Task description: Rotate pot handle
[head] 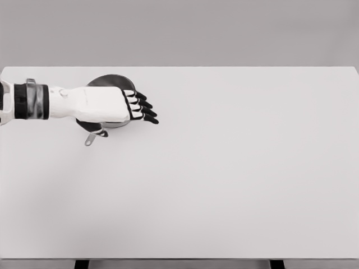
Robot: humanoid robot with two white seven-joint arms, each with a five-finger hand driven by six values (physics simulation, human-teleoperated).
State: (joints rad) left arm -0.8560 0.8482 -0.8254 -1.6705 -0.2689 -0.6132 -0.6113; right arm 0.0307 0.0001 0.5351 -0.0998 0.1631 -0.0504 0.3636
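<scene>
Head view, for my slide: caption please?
Left hand, fingers extended, over a dark pot on the white table.

The pot (112,82) looks like dark grey metal with a soft shine on its rim. Its handle (91,138), sticking out from under the pot's near side, is lighter, silvery metal and looks smooth. Over the pot, the left hand (120,105) has a smooth white shell like hard plastic, and its fingers (147,111) are black and dull. The wrist beside it has a shiny grey band. The table (224,168) under the pot is white, flat and matt.
</scene>
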